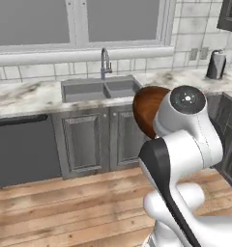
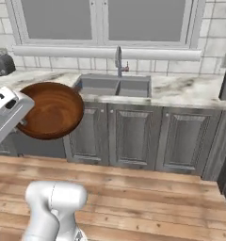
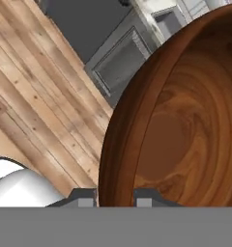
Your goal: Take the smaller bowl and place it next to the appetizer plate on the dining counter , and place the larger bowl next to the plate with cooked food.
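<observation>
The claw [image 3: 116,198] pinches the rim of the larger bowl [image 2: 51,110] between its 2 fingertips [image 3: 84,197], holding it tipped on edge in the air, above the wooden floor [image 2: 148,207], at 6 o'clock of the sink [image 2: 116,86].

Flat, even rendered light fills all three views, bright without harsh contrast. The window [image 2: 103,21] at twelve o'clock is a dull grey pane and casts no beam. Shadows are nearly missing on the wood floor [image 1: 65,207]. The brown bowl [image 2: 51,110] carries a soft sheen inside; in the hand view its inner wall [image 3: 185,125] darkens toward one o'clock. Everything looks slightly soft and low in detail, with no bending at the edges.
</observation>
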Motion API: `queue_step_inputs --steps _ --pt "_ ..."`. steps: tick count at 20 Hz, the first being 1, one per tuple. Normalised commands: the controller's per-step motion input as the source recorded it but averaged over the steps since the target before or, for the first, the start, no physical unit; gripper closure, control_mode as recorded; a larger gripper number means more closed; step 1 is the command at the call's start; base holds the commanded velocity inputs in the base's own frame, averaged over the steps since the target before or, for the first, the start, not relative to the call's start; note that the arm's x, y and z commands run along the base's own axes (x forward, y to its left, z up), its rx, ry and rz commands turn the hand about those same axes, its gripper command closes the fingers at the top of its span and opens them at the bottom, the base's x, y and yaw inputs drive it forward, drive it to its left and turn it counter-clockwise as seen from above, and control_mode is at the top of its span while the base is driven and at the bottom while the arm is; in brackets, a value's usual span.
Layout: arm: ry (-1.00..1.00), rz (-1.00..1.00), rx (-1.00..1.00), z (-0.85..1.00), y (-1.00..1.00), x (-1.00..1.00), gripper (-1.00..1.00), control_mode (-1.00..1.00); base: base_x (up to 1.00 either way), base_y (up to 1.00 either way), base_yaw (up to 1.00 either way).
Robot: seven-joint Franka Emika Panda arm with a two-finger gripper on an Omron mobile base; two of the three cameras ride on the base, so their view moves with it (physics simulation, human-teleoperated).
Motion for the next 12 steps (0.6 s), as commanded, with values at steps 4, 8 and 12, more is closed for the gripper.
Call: queue_step_inputs --steps 4,8,12 --pt "0.0 0.0 0.0 0.0 0.0 0.0 1.0 1.0 0.0 0.26 0.96" --pt "0.0 0.0 0.0 0.0 0.0 0.0 1.0 1.0 0.01 0.18 0.96" --pt "0.0 0.0 0.0 0.0 0.0 0.0 1.0 1.0 0.06 0.09 0.95"
